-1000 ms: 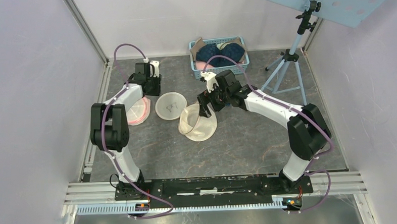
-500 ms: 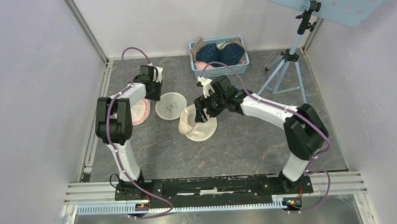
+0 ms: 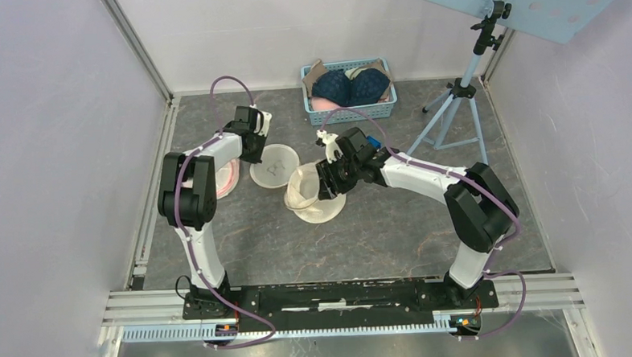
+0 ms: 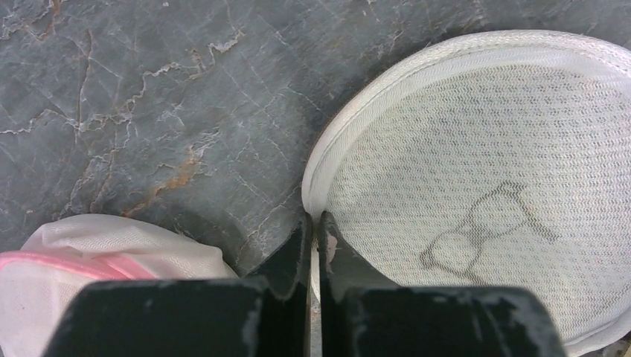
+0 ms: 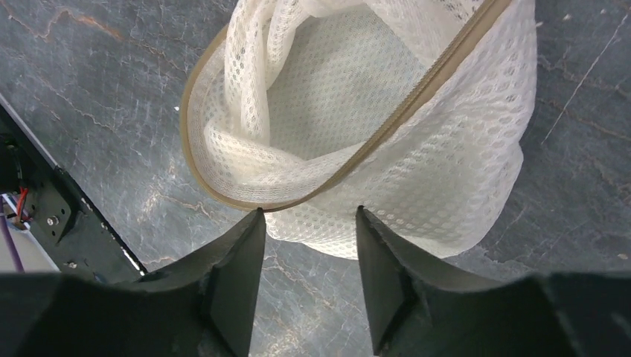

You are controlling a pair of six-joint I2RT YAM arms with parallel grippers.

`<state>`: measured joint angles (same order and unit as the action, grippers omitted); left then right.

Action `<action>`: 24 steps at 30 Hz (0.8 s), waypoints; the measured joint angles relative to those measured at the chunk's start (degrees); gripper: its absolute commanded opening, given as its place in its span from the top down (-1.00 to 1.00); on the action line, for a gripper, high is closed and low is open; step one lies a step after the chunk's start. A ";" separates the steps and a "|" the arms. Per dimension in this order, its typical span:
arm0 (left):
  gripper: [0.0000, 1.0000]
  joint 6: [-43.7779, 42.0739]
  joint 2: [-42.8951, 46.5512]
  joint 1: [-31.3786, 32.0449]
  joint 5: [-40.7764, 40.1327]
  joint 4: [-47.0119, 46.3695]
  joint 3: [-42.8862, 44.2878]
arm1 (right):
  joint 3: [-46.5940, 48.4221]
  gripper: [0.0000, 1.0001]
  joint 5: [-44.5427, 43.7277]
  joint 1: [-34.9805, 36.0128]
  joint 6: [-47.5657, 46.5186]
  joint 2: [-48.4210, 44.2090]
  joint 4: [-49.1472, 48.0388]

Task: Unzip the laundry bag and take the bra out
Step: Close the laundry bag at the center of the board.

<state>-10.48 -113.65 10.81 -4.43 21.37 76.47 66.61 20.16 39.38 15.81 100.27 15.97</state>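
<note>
1. While L gripper (image 4: 314,223) sits fingers pressed together at round laundry bag (image 4: 476,149) rim, hold unclear; pull may slip.
2. R gripper (image 5: 309,216) spread, open mesh bag (image 5: 446,149) edge betw tips; closing could snag mesh only.

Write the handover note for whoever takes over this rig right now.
Left gripper: shut, tips at the rim of the round white lid; whether it pinches anything cannot be told.
Right gripper: open, over the open mesh bag, holding nothing.
Done: that mesh bag is unzipped and shows only mesh inside; bras lie in the blue basket at the back.
To do: nothing left to unzip on the round white piece, the mesh bag's opened lid; the pink-trimmed bag lies beside it, apart.
</note>
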 measured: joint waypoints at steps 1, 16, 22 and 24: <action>0.95 0.00 0.02 0.02 -0.04 0.00 0.00 | -0.13 0.13 -0.15 -0.02 0.00 0.00 -0.04; 0.95 0.02 21.59 0.04 0.48 4.11 1.05 | -1.75 1.00 2.03 -3.52 -3.93 -3.39 -0.17; 0.95 -3.10 31.76 1.38 0.22 3.50 1.11 | -3.30 0.96 6.58 -4.52 -4.11 -6.56 -3.02; 0.95 -5.81 34.71 3.39 -0.70 2.78 -0.46 | -3.72 0.74 8.37 -4.57 -4.09 -6.91 -3.96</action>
<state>-16.29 -78.94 14.20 -5.13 24.14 76.01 62.89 28.53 34.81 11.73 93.36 12.01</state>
